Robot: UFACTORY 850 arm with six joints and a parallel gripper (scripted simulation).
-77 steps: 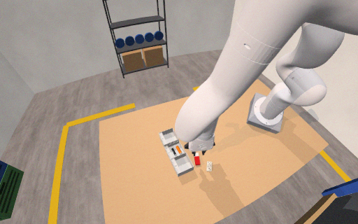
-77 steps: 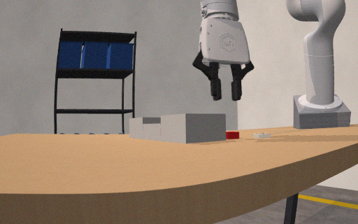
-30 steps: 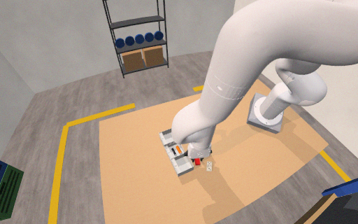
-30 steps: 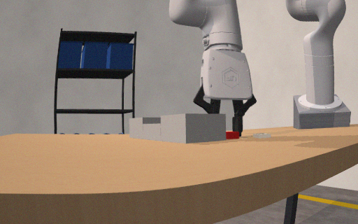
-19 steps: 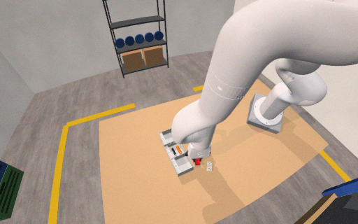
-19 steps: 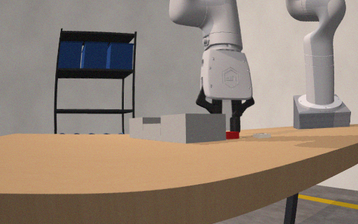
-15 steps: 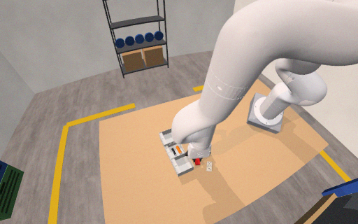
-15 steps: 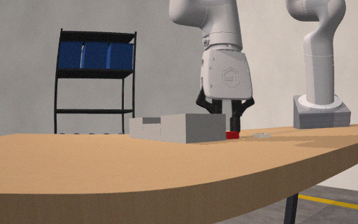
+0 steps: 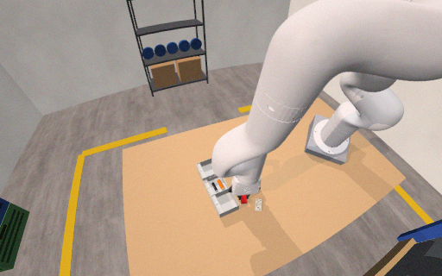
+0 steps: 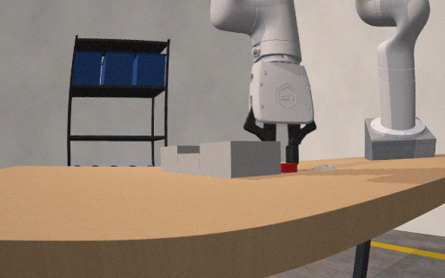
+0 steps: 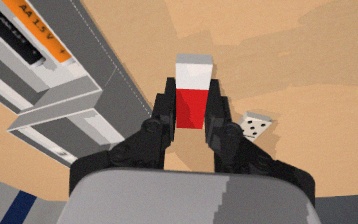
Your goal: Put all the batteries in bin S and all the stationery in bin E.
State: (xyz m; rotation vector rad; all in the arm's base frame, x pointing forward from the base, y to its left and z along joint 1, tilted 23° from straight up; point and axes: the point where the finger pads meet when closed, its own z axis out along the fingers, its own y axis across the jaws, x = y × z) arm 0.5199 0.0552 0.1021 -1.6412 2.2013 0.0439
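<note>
The gripper is closed on the red-and-white rectangular eraser, beside the grey compartmented bins. Orange and black cylindrical batteries lie in the middle compartment.

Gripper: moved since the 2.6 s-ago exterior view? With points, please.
Yes, downward: the gripper (image 9: 244, 197) (image 10: 285, 154) (image 11: 191, 92) hung well above the bins' (image 10: 255, 160) top edge; now its fingertips are below it.
</note>
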